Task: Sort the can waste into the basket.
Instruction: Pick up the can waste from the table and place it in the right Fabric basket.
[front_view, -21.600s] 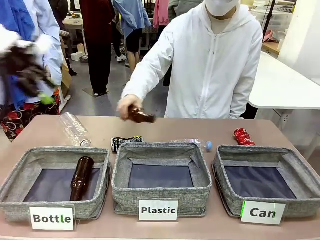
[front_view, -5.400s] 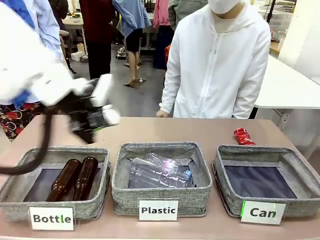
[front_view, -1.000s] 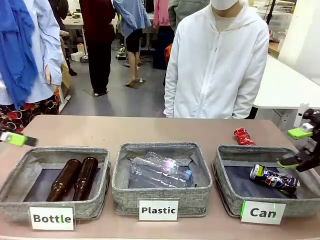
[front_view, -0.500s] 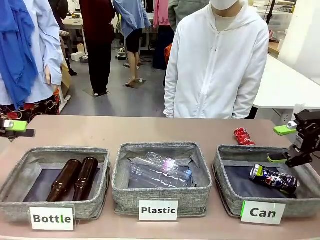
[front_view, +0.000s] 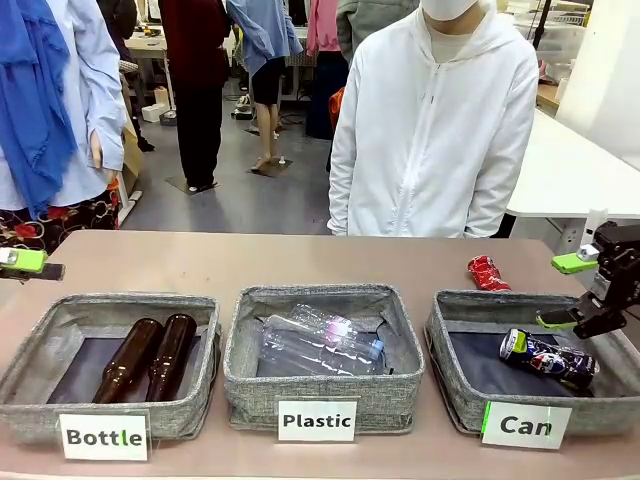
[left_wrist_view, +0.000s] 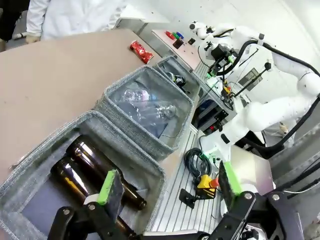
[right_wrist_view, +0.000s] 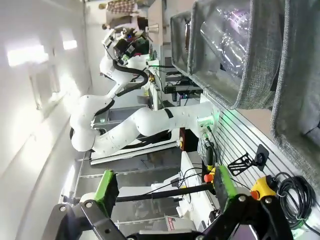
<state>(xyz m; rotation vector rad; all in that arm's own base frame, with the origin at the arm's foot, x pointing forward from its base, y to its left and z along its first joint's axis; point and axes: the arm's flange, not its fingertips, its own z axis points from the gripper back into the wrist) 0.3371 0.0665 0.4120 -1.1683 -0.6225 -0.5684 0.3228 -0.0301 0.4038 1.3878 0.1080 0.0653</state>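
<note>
Watching right gripper (front_view: 572, 292): I see it over the right edge of the Can basket, jaws spread wide, green pads well apart, holding nothing and touching nothing.
Right wrist view: my own two fingers (right_wrist_view: 106, 186) rise from the bottom edge with a wide gap between them; nothing sits in the gap.
Left gripper (left_wrist_view: 167, 182): jaws fully apart in its wrist view, nothing held; in the front view I see one green pad (front_view: 24, 259) at the worktop's left edge, above the far left corner of the Bottle basket.
Can basket (front_view: 453, 375): grey fabric, at the near right corner of the worktop, white "Can" label with a green edge on its front wall.
Dark can (front_view: 548, 357): crushed, blue-black with a yellow-green end, lying on its side on the dark floor of the Can basket, toward its right wall, just below my right gripper and apart from it.
Red can (front_view: 487, 272): crushed, lying on the worktop just behind the far wall of the Can basket, outside it.
Plastic basket (front_view: 244, 372): middle of the near edge, clear plastic bottles (front_view: 320, 339) lying inside.
Bottle basket (front_view: 40, 353): near left corner, two brown glass bottles (front_view: 148, 357) lying side by side inside.
Person (front_view: 432, 130): white hooded jacket, standing at the far edge, arms hanging down.
</note>
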